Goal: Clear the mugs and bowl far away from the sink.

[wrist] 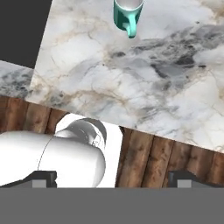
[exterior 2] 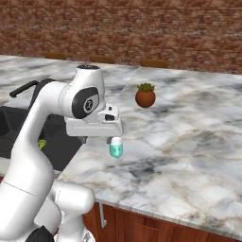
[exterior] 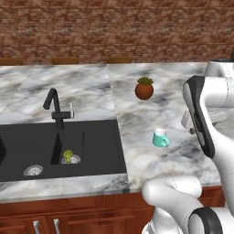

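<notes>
Claw (wrist: 112, 178) spread wide, holding nothing, above the marble table (wrist: 144, 87); small teal cylindrical mug (wrist: 127, 15) ahead of it, handle toward the claw

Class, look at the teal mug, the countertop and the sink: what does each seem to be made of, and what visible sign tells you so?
Mug: probably glazed ceramic; smooth, even teal outside, pale inside, moulded handle.
Countertop: looks like polished marble; white ground with grey and tan veining.
Sink: matte black, perhaps composite or coated metal; flat and without shine, with steel-looking drains.
</notes>
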